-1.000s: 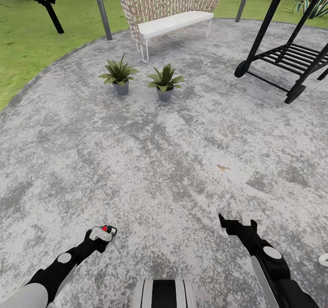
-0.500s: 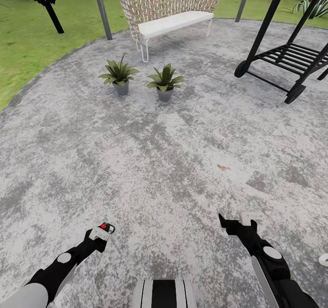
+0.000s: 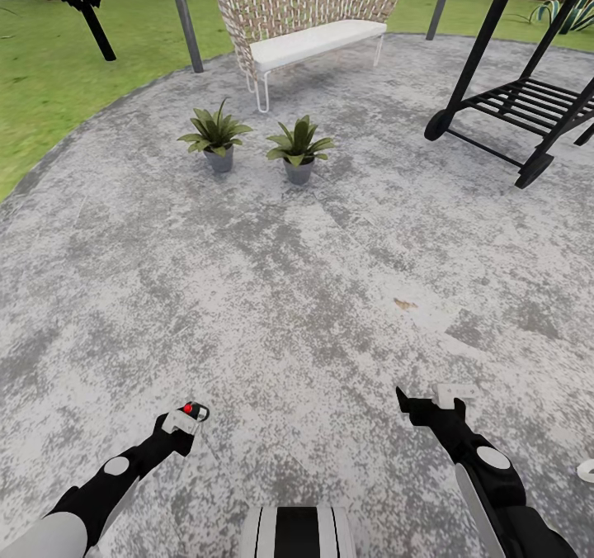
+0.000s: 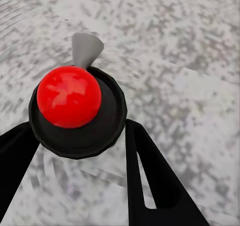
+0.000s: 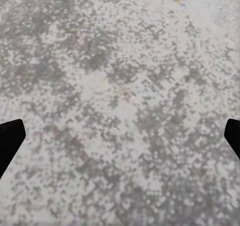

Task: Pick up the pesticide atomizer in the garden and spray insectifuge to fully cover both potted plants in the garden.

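Pesticide atomizer sits pinched in the left gripper, low at the head view's left, over the grey mottled paving; from the head only its red tip shows, while the left wrist view gives the red ball on a black collar with a grey nozzle, a black finger close at each side; no label or writing can be read. Right gripper hangs over bare paving, its jaws spread, fingertips at the right wrist view's edges. Two potted plants stand side by side well ahead, near the wicker bench and black grill.
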`<state>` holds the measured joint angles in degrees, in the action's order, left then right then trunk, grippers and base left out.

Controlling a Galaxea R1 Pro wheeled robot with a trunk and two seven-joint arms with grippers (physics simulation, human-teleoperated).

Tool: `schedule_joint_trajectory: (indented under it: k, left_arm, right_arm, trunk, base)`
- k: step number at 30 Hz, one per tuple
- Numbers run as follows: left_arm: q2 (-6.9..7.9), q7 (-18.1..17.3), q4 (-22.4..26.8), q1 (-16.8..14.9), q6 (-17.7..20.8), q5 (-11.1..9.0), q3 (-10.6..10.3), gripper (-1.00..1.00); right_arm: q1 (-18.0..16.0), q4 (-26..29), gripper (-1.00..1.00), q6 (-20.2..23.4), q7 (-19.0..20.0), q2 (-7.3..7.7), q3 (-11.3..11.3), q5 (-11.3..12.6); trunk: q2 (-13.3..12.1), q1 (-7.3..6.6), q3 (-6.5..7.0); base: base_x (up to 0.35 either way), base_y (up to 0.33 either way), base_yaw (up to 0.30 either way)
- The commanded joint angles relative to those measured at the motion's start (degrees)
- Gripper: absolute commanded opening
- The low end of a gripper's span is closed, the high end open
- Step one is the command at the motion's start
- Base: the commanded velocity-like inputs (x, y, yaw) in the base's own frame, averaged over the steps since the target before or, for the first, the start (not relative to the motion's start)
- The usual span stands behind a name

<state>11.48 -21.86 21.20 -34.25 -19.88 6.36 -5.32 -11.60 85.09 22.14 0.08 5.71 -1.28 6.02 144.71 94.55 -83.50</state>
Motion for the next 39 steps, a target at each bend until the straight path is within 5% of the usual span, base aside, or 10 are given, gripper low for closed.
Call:
schedule_joint_trajectory:
  k: [1, 16, 25, 32, 39]
  left_arm:
    - [0.03, 0.23, -0.02, -0.03, -0.39, 0.58, -0.12, -1.0]
    - [-0.27, 0.18, 0.02, -0.11, 0.45, 0.58, -0.06, -1.0]
    - [-3.77, 0.3, 2.14, -0.69, 2.2, 0.56, -0.19, -1.0]
    - [-4.18, 0.37, 4.08, -0.73, 4.62, 0.47, 0.12, -1.0]
    - [-3.56, 0.27, 6.36, -0.73, 9.42, -3.09, 2.0, -1.0]
  right_arm:
    - [-0.03, 0.07, 1.0, 0.27, 0.01, 0.01, -0.04, 0.57]
    - [-0.02, -0.01, 1.0, 0.27, 0.02, 0.03, 0.12, 0.57]
    - [-0.01, 0.14, 1.0, 0.27, 0.05, 0.01, 0.06, 0.64]
    - [0.0, 0.36, 1.0, 0.27, 0.09, -0.11, 0.27, 0.81]
    - [-0.02, 0.43, 1.0, 0.2, 0.1, -0.33, 0.56, 0.83]
  trunk:
    - [0.01, -0.01, -0.03]
    - [-0.19, -0.4, 3.29]
    - [-0.31, -0.63, 5.28]
    - [-0.4, -0.81, 6.83]
    - [-0.49, -0.99, 8.38]
  base:
    - [0.0, 0.0, 0.0]
    - [0.0, 0.0, 0.0]
    - [0.0, 0.0, 0.0]
    - [0.0, 0.0, 0.0]
    - [0.0, 0.0, 0.0]
